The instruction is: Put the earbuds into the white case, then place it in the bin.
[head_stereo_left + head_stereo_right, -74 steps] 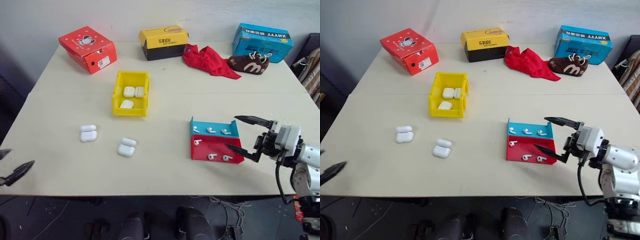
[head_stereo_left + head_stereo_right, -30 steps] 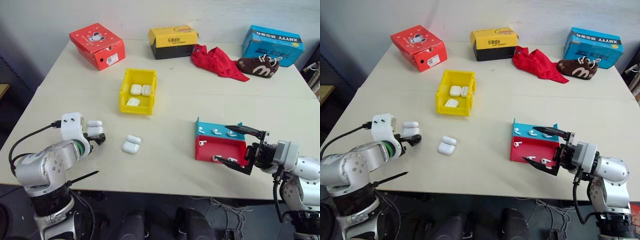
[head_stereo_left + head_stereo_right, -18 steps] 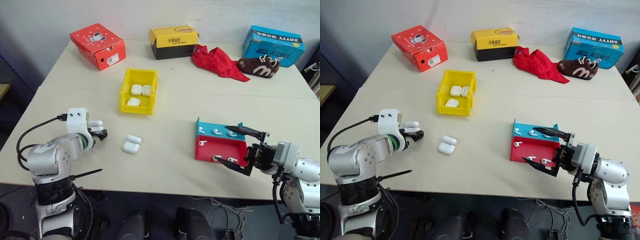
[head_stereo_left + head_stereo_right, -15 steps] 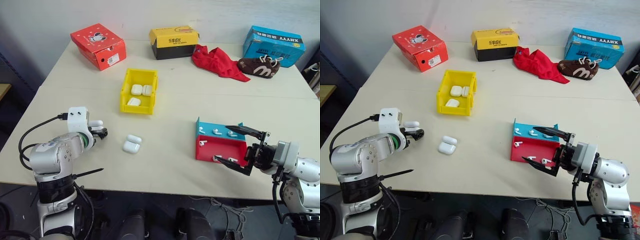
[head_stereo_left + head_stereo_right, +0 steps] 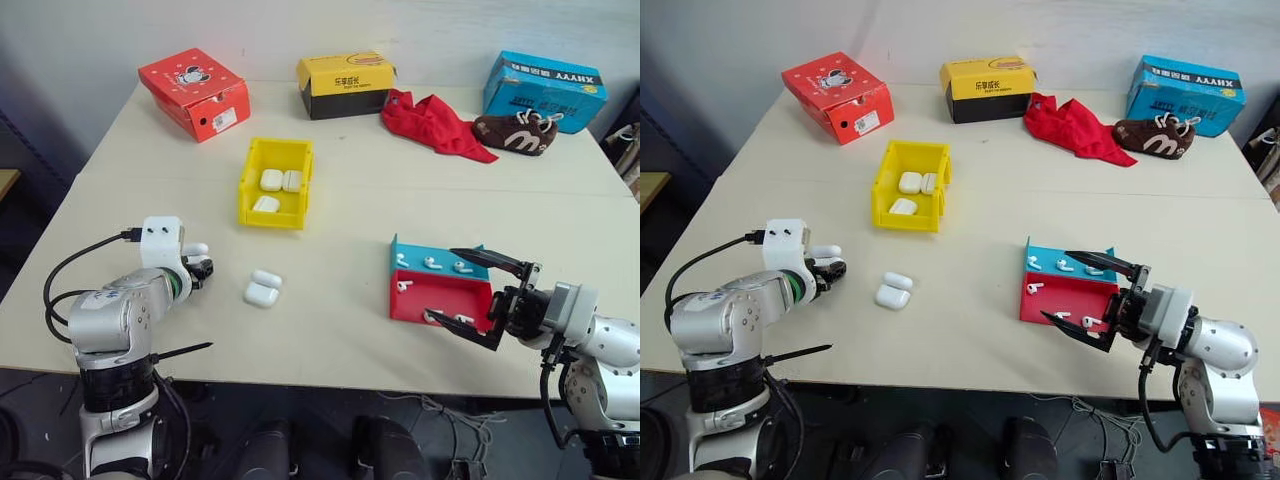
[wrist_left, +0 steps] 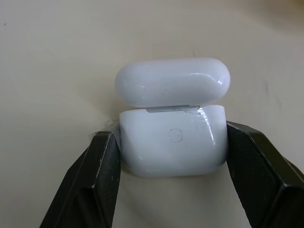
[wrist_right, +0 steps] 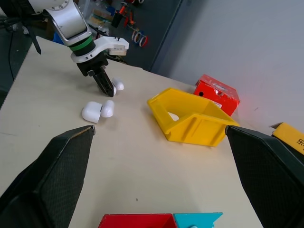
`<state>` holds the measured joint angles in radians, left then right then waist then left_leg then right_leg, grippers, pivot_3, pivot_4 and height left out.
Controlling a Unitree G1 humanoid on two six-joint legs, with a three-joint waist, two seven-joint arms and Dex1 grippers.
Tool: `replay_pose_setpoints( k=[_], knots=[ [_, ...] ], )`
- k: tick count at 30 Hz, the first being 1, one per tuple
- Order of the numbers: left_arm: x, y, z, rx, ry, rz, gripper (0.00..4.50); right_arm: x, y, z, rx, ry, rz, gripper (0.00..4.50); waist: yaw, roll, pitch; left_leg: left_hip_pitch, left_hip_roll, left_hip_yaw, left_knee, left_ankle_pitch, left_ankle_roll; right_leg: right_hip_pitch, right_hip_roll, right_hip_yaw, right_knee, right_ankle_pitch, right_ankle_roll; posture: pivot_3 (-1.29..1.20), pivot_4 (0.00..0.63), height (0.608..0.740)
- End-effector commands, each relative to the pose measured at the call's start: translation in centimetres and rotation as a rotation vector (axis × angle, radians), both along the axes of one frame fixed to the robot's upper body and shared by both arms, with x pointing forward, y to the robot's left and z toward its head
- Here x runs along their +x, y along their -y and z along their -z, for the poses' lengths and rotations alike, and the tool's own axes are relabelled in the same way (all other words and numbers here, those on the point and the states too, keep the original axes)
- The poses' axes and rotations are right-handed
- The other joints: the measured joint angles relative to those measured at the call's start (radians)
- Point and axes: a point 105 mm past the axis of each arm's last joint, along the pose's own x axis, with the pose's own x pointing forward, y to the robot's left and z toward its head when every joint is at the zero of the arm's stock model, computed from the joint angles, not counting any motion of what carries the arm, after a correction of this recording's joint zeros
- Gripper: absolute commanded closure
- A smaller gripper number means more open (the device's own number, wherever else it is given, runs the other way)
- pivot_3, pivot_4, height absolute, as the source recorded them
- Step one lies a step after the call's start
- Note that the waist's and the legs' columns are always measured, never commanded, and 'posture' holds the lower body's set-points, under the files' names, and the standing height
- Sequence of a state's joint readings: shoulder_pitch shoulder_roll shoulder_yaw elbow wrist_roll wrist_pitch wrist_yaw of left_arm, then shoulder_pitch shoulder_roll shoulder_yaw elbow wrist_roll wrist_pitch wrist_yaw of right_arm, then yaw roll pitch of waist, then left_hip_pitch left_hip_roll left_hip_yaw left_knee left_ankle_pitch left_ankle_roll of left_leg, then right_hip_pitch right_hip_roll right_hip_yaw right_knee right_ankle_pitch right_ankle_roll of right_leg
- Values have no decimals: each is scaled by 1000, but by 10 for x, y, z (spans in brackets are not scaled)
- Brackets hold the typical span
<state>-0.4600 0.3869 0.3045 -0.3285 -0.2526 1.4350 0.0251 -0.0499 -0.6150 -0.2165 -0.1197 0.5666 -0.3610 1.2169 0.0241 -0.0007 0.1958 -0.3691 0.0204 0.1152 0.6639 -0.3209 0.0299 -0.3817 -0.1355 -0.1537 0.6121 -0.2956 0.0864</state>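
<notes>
Left pincer (image 6: 171, 156) is clenched on the open case (image 6: 172, 137); lift it level and gently. Right pincer (image 5: 478, 292) waits released.

Small white rounded plastic earbud case (image 6: 173, 134): glossy, smooth, lid hinged with thin metal strip
Black gripper fingers (image 6: 97, 185) of left gripper (image 6: 172, 187): matt, hard plastic look
Pale cream table top (image 5: 330, 210): matt, smooth, faint specks
Bright yellow open-top bin (image 5: 277, 182): smooth moulded plastic, slight sheen
Red-and-blue shallow tray (image 5: 437, 283): smooth plastic look
Red, yellow-black and blue boxes (image 5: 195, 93): printed cardboard, slight sheen
Crumpled red cloth (image 5: 430, 122): soft, matt
Brown shoe (image 5: 519, 131): suede-like, matt
</notes>
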Motion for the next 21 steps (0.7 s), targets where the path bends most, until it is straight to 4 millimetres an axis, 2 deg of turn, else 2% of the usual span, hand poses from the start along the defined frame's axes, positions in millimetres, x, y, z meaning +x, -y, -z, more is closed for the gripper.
replay_pose_setpoints(
  k=[1, 5, 7, 8, 10, 13, 17, 18, 21],
  knots=[
    [-14, -14, 10, -4, -48, -5, 1708, -4, -6, -8, 5, 34, -10, 0, -3, 0, 0, 0, 0, 0, 0, 0, 0, 0, 0, 0, 0, 0, 0, 0, 150, 740],
    [-15, -28, -40, -79, 276, 159, 1708, -2, -5, -7, -11, -7, 15, 0, -11, -1, 0, -1, 2, 2, 0, 0, 0, -3, 1, 0, 1, -1, -1, 0, 150, 740],
    [-31, -7, -84, -167, 549, 474, 1708, 2, 2, -7, -46, -65, 63, 0, -8, -2, 1, -4, 3, 2, 0, 1, -1, -6, 2, 0, 1, -2, -3, 0, 150, 740],
    [-43, 1, -98, -186, 639, 597, 1708, 3, 5, -8, -56, -83, 84, 0, -4, -2, 1, -6, 3, 2, 0, 1, -1, -9, 1, 0, 2, -2, -3, 0, 150, 740],
    [-62, 11, -112, -186, 760, 800, 1708, 5, 14, -12, -58, -97, 129, 0, 2, -2, 1, -8, 3, 2, 1, 1, -1, -10, 0, 0, 2, -2, -4, 0, 150, 740],
    [-81, 30, -118, -218, 834, 1052, 1708, 7, 35, -9, -100, -164, 249, 0, 7, -1, 1, -8, 2, 2, 1, 0, -2, -9, 0, 0, 1, -2, -4, 0, 150, 740],
    [-105, 88, -121, -394, 908, 1374, 1708, -16, 78, 8, -226, -215, 409, 0, 21, -1, 1, -8, 2, 2, 0, 2, 3, -8, 0, -1, 0, -2, -4, 0, 150, 740],
    [-109, 93, -121, -419, 911, 1410, 1708, -19, 86, 11, -248, -233, 443, 0, 22, -2, 2, -7, 2, 2, 0, 2, 4, -8, 1, -1, 0, -2, -4, 0, 150, 740],
    [-118, 114, -107, -498, 903, 1536, 1708, -41, 129, 32, -303, -328, 626, 0, 24, -2, 1, -7, 2, 4, 0, 2, 5, -7, 2, 0, -1, -1, -3, 0, 150, 740]
  ],
)
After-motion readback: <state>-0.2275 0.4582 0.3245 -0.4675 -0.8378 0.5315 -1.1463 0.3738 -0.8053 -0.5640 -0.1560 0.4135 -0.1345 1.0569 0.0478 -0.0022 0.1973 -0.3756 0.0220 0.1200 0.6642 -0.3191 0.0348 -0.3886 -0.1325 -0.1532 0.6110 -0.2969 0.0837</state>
